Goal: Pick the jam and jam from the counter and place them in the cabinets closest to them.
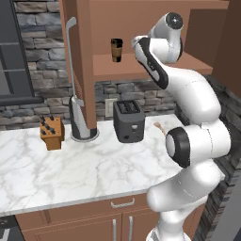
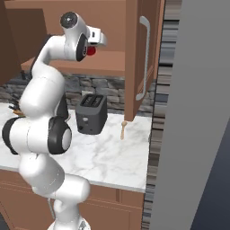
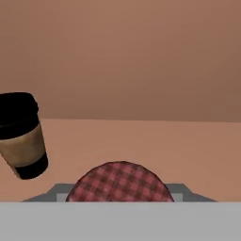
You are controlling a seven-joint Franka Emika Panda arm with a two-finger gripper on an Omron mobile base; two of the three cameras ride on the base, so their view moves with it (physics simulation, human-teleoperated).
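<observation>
Hand view: gripper (image 3: 120,200) clenched on the jam (image 3: 120,182), its red plaid lid bearing no writing, over the shelf board (image 3: 141,146); cup (image 3: 21,135) near its left edge.

Up at the open cabinet (image 1: 141,21), the end effector (image 2: 92,46) sits over the shelf board (image 1: 117,66) with the jam jar (image 2: 91,50) between its fingers. On that shelf, the cup (image 1: 116,50) stands left of the arm in the left base view. Below, on the surface (image 1: 84,169), the toaster (image 1: 128,121) stands by the back wall, the knife block (image 1: 52,133) well to its left.
</observation>
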